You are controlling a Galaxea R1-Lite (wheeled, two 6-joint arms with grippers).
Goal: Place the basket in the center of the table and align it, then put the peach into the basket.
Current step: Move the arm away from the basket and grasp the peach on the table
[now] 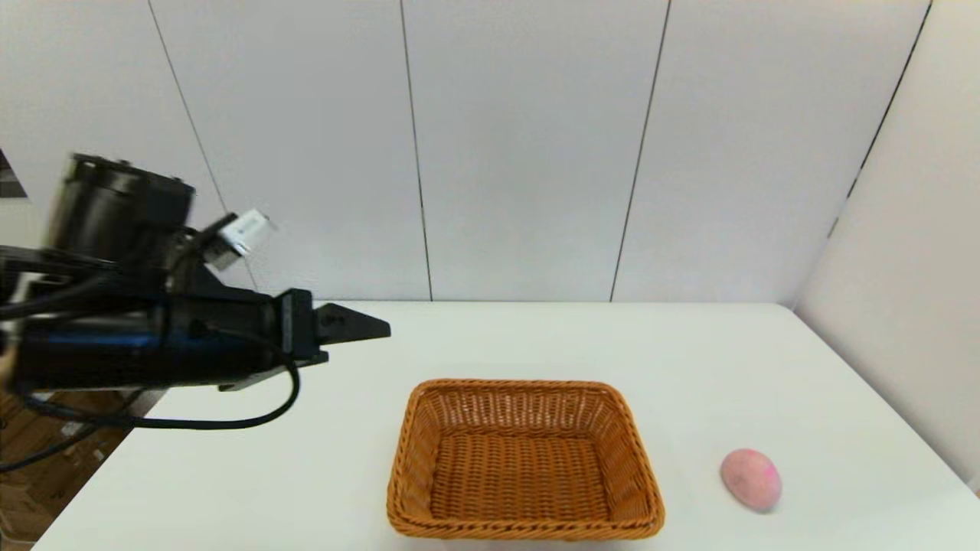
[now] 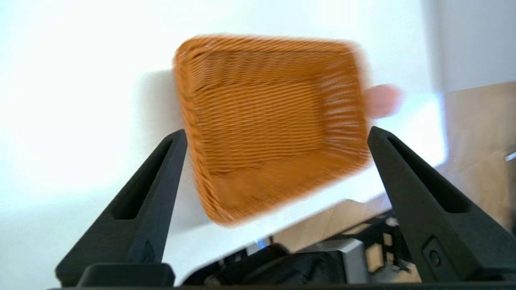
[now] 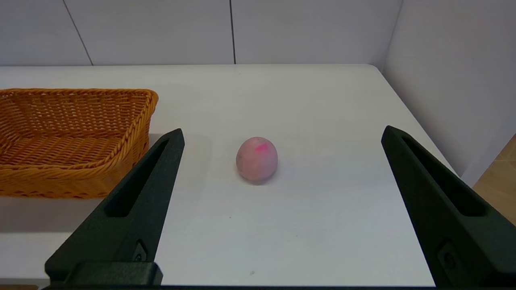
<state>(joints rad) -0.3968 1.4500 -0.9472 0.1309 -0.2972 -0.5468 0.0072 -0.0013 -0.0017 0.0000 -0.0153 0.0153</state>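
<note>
The orange-brown wicker basket (image 1: 524,459) stands empty near the front middle of the white table (image 1: 551,337). To its right lies the pale-pink peach (image 1: 751,479), on the bare tabletop. My left gripper (image 1: 375,330) hovers in the air over the table's left side, above and left of the basket, pointing right. In the left wrist view the left gripper (image 2: 277,132) is open and holds nothing, with the basket (image 2: 270,121) and the peach (image 2: 383,100) beyond it. My right gripper (image 3: 283,131) is open and well above the table, with the peach (image 3: 256,159) ahead of it and the basket (image 3: 72,141) off to one side.
White wall panels stand behind the table and along its right side. Beyond the table's left edge (image 1: 107,467) are cardboard boxes. A black cable hangs under the left arm (image 1: 230,421).
</note>
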